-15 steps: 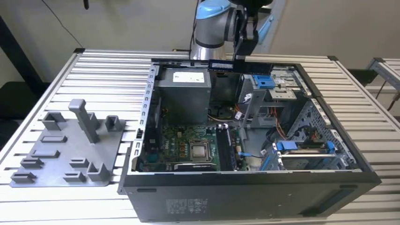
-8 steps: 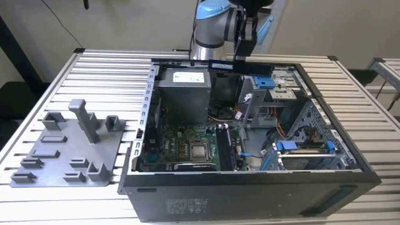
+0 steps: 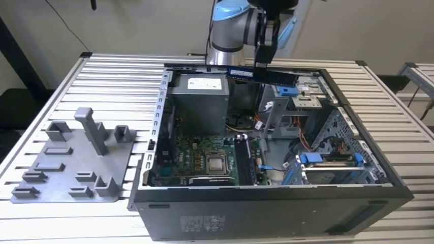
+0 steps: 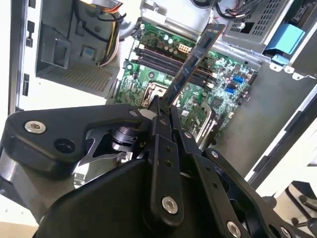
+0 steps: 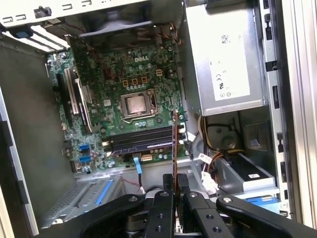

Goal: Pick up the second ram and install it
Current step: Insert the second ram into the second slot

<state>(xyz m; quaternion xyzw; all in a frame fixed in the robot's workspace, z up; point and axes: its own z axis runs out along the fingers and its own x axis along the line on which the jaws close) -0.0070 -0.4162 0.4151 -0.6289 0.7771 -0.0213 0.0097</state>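
Tool (image 3: 262, 62) clamped on second ram (image 3: 261, 74), stick high over open computer case (image 3: 271, 203), well apart from motherboard (image 3: 196, 157). Ram long axis level, across exterior view. Memory slots (image 5: 141, 140) lie below, crosswise to it. Judgement: ram not yet aligned with slots.

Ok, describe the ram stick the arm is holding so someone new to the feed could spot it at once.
Find the open black computer case on the slatted table. Above its far edge in the exterior view, the gripper pinches the second ram, a long, thin, dark board. It alone is held level in the air, clear of the green motherboard.
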